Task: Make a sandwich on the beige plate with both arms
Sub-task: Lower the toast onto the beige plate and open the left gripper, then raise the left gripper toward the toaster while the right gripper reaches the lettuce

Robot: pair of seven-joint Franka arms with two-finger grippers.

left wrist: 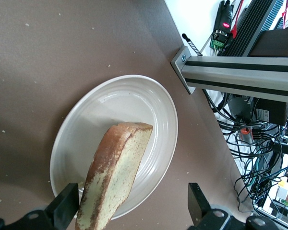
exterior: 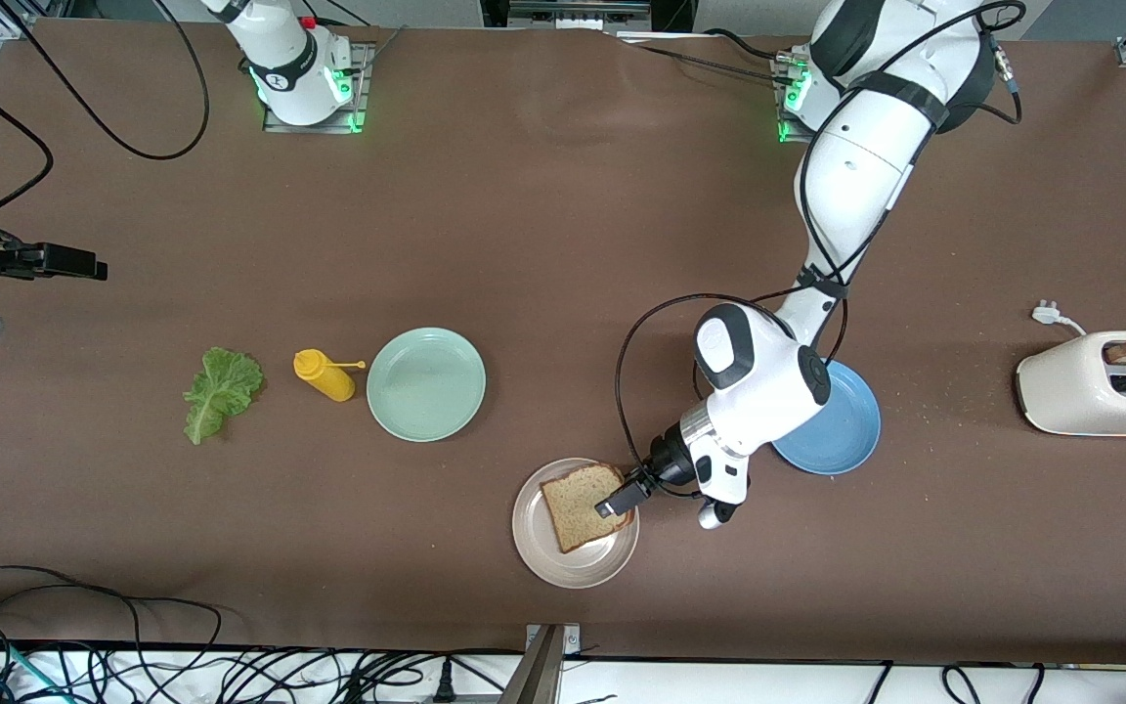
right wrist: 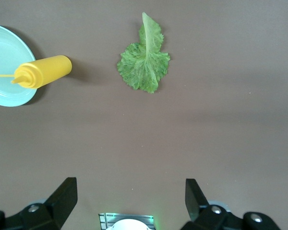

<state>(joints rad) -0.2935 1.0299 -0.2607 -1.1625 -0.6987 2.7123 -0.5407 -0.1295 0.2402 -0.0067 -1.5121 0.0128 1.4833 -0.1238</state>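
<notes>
Nearest the front camera sat the beige plate (exterior: 575, 567) on the tabletop (exterior: 543, 244), a bread slice (exterior: 584, 505) lying on it. Directly over that slice hung the left tool (exterior: 622, 498), jaws spread wide and gripping nothing; in the left wrist view the slice (left wrist: 116, 175) lay between its fingers (left wrist: 67, 203). Well off toward the right arm's end hovered the right tool (right wrist: 129, 201), moving with jaws wide and empty, the lettuce leaf (right wrist: 144, 60) and yellow bottle (right wrist: 42, 72) below it.
</notes>
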